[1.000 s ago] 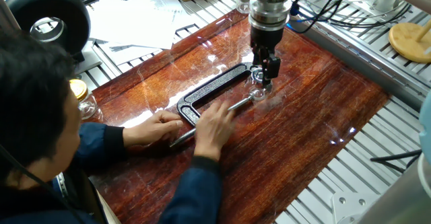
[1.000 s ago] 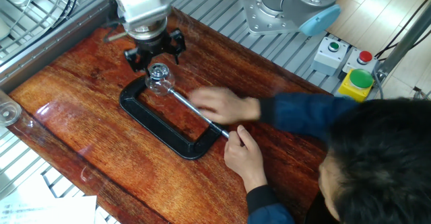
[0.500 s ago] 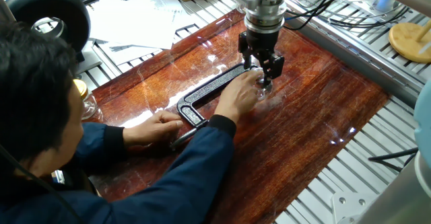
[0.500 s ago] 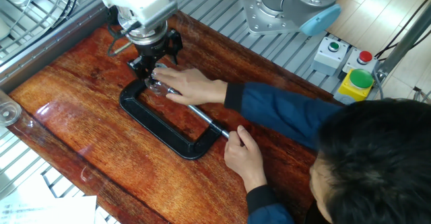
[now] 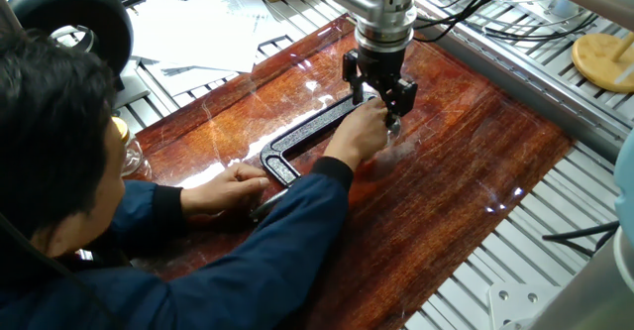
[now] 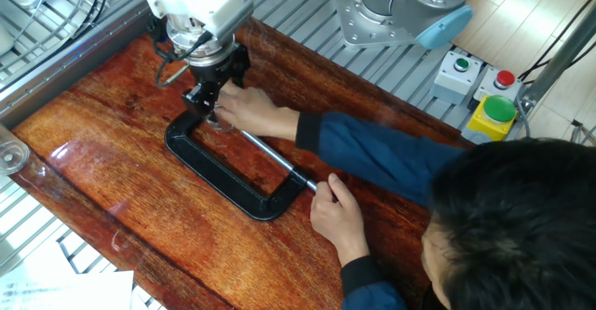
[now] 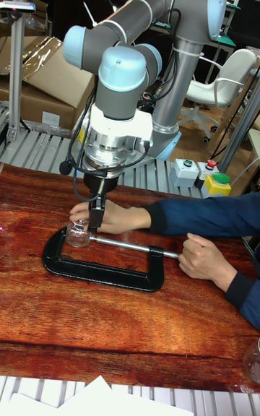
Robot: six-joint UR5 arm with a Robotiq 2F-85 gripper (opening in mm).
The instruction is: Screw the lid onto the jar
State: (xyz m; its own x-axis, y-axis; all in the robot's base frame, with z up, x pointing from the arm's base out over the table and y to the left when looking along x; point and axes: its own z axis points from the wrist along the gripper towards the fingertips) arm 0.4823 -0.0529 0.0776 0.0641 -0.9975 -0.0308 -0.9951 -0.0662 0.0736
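Since a second ago the person's hand (image 6: 247, 114) has travelled from the clamp's screw rod up to the spot right under the pincer (image 5: 379, 92), and the pincer has come down a little. Its two black fingers hang pointing down, and they stand apart, though the hand crowds them. Directly beneath the pincer sits the small squat clear glass jar (image 7: 78, 234), held between the jaw and screw of the long black metal C-clamp (image 6: 223, 178), presumably so it cannot spin while being threaded. The small silvery lid is not visible; it is likely under the fingers. Away from the pincer, the person's other hand (image 6: 337, 219) grips the clamp's handle end, steadying it on the reddish wooden tabletop (image 5: 466, 162).
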